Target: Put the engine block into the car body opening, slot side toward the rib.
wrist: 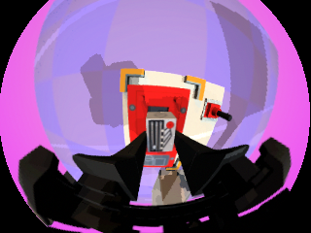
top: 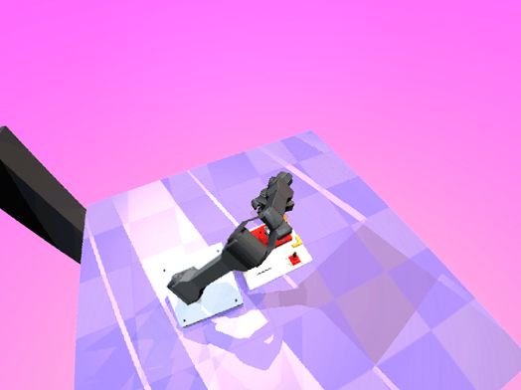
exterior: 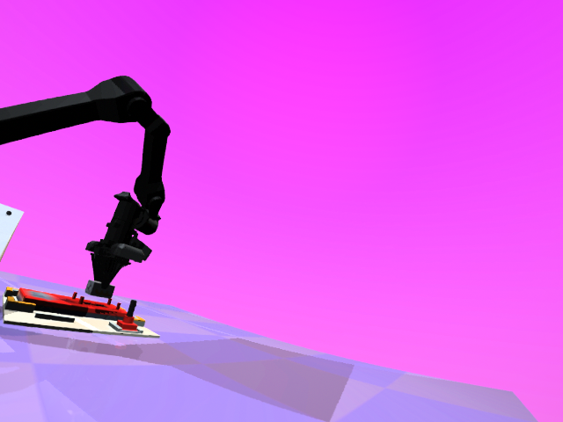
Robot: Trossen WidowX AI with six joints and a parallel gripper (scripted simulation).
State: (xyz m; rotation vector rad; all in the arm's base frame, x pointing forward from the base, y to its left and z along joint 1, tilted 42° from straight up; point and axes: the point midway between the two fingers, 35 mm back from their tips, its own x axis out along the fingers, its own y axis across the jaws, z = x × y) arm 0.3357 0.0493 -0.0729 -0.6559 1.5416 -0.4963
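Note:
My gripper (exterior: 100,287) (wrist: 159,134) is shut on the grey engine block (exterior: 98,288) (wrist: 159,135), a small ribbed block. It holds the block just above the red car body (exterior: 68,301) (wrist: 158,100) (top: 258,235), over its middle. The car body lies flat on a white board (exterior: 86,323) (top: 274,268) (wrist: 216,93). In the top view the arm hides the block and most of the car body. I cannot tell whether the block touches the opening.
A red lever with a black post (exterior: 130,313) (top: 294,259) (wrist: 216,113) stands on the board near the car body. Orange corner brackets (wrist: 131,76) (top: 297,241) sit at the body's corners. The arm's base plate (top: 217,305) lies to the left. A dark post (top: 14,189) stands at the table's far left.

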